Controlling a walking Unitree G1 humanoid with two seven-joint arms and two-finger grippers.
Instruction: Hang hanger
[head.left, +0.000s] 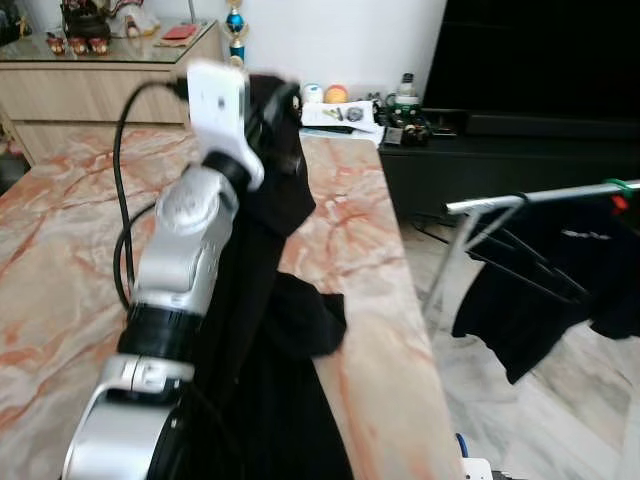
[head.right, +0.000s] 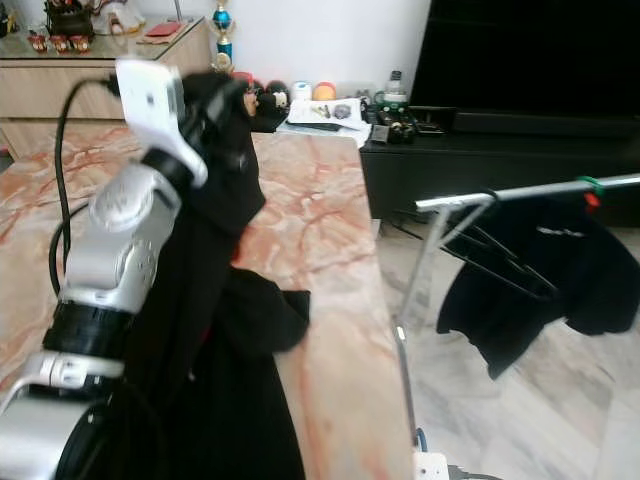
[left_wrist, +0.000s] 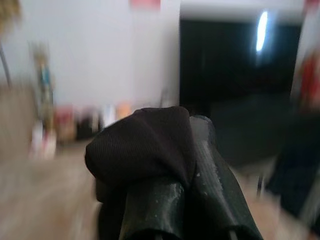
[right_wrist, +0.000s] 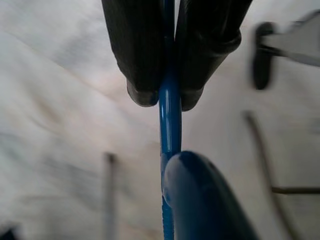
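My left gripper (head.left: 274, 106) is raised over the marble table, shut on a black garment (head.left: 262, 330) that drapes down from it across the table's right side. In the left wrist view the gripper (left_wrist: 189, 150) pinches a bunched fold of that black cloth (left_wrist: 140, 140). In the right wrist view my right gripper (right_wrist: 169, 97) is shut on the thin bar of a blue hanger (right_wrist: 170, 135), above pale floor. A silver drying rack rail (head.left: 540, 197) stands to the right, with black garments (head.left: 545, 290) hanging from it on dark hangers.
The marble table (head.left: 370, 260) has its right edge next to the rack, with tiled floor (head.left: 560, 420) between them. A low black TV stand (head.left: 500, 150) with small clutter and a dark screen stands behind. A wooden sideboard (head.left: 90, 90) is at the back left.
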